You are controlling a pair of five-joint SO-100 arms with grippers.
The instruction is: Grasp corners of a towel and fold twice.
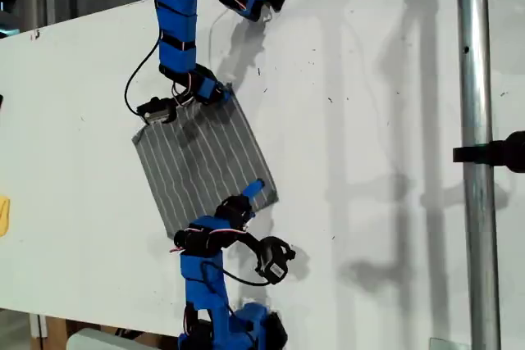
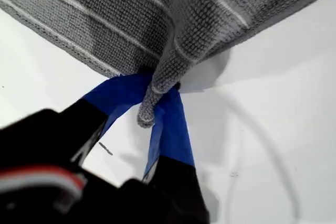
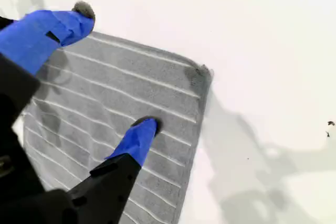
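**Inspector:** Where is the towel (image 1: pixel 205 157)?

**Operator:** It is spread out on the white table (image 1: pixel 369 120), turned diamond-wise and a little towards the exterior view's left. Its grey, white-striped face is up and it is not yet folded.

**Inspector:** What is the state of your first gripper (image 2: pixel 157 98)?

**Operator:** It is clamped on one corner (image 2: pixel 147 114). In the first wrist view the cloth (image 2: pixel 131 19) is bunched into a narrow tuft between the two blue jaws, with the tip sticking out towards the camera. In the exterior view this gripper (image 1: pixel 215 93) sits at the towel's uppermost corner.

**Inspector:** And your second gripper (image 3: pixel 113 72)?

**Operator:** The jaws are spread wide and hold nothing. One fingertip (image 3: pixel 144 129) is above the striped surface (image 3: pixel 115 93), inside the edge. The other fingertip (image 3: pixel 79 17) is by the towel's edge; I cannot tell whether it touches. A rounded corner (image 3: pixel 202 72) lies flat just beyond them, not grasped. In the exterior view this gripper (image 1: pixel 250 192) is near the corner (image 1: pixel 273 198) towards that view's lower right.

**Inspector:** Anything else on record?

**Operator:** A metal pole (image 1: pixel 476 120) stands at the exterior view's right, well apart from the towel.
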